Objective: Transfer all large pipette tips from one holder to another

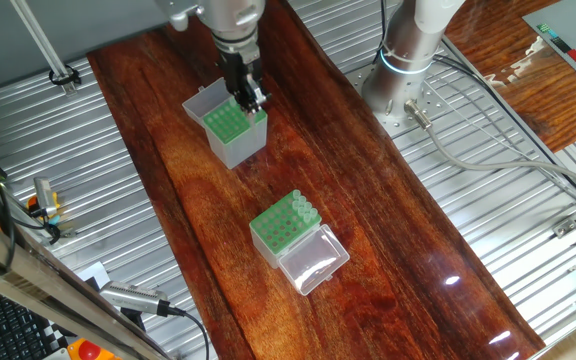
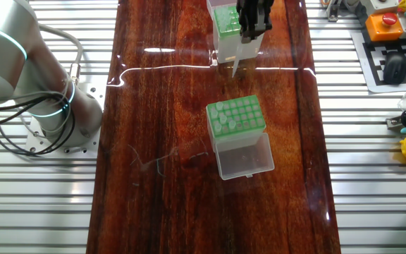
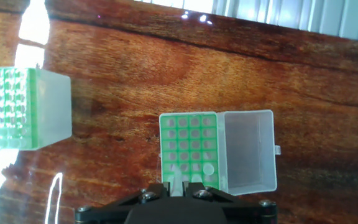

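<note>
Clear large pipette tip (image 3: pixel 178 184) stood upright, pinched in the gripper (image 1: pixel 249 97), above the taller holder (image 1: pixel 230 128) at frame top; the lidded box (image 1: pixel 286 232) lay toward lower centre.

A silver-white arm (image 1: pixel 230 15) ends in a black two-finger gripper (image 1: pixel 249 97), with round screws catching light on its dark body in the hand view. Behind it stands the pale base column (image 1: pixel 413 45), ringed by a glowing blue band (image 1: pixel 398 64), and grey cables (image 1: pixel 488 150) trail away from its foot.
</note>
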You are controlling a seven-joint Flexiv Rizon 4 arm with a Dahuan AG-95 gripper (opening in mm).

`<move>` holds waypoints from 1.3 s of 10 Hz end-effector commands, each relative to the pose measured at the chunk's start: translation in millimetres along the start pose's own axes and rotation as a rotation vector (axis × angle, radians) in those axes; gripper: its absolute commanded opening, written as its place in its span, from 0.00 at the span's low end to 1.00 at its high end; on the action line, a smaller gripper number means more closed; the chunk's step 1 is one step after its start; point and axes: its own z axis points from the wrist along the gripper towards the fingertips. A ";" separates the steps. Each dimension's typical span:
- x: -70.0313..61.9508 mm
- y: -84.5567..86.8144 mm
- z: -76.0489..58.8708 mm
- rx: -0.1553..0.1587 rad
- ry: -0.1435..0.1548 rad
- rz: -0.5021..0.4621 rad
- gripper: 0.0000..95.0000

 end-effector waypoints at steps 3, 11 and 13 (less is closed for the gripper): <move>-11.5 33.5 -8.1 -0.083 -0.013 -0.134 0.00; -14.3 66.0 -17.6 -0.063 -0.009 -0.129 0.00; -14.3 66.0 -17.6 -0.083 -0.019 -0.163 0.00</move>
